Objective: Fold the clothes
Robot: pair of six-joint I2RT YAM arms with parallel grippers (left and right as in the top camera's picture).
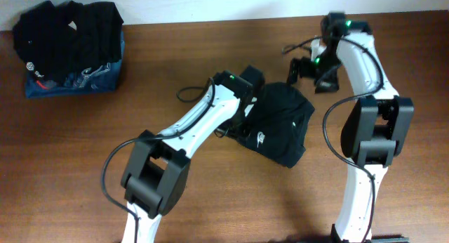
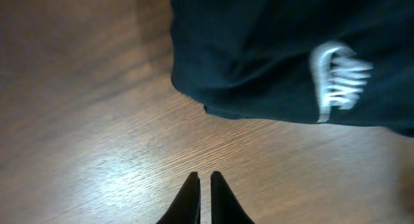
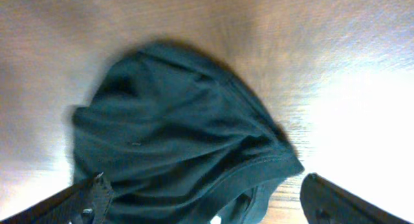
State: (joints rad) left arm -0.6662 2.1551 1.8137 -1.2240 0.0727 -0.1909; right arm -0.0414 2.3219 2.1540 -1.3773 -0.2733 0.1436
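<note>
The clothes (image 1: 284, 120) are one black garment, bunched in a rumpled heap at the table's centre, with a small white mark on the near-left part. In the left wrist view the garment (image 2: 272, 49) lies ahead of my left gripper (image 2: 204, 180), which is shut and empty over bare wood, a short way off the fabric's edge. My right gripper (image 1: 307, 73) hovers at the heap's far edge. In its wrist view the right gripper (image 3: 207, 198) stands open wide, with the garment's hem (image 3: 187, 146) lying loose below its spread fingers (image 3: 326, 195).
At the far left corner a black ribbed garment (image 1: 66, 25) lies on a plain blue garment. The wooden table (image 1: 70, 166) stretches around the heap. Both white arms reach in from the near edge, either side of it.
</note>
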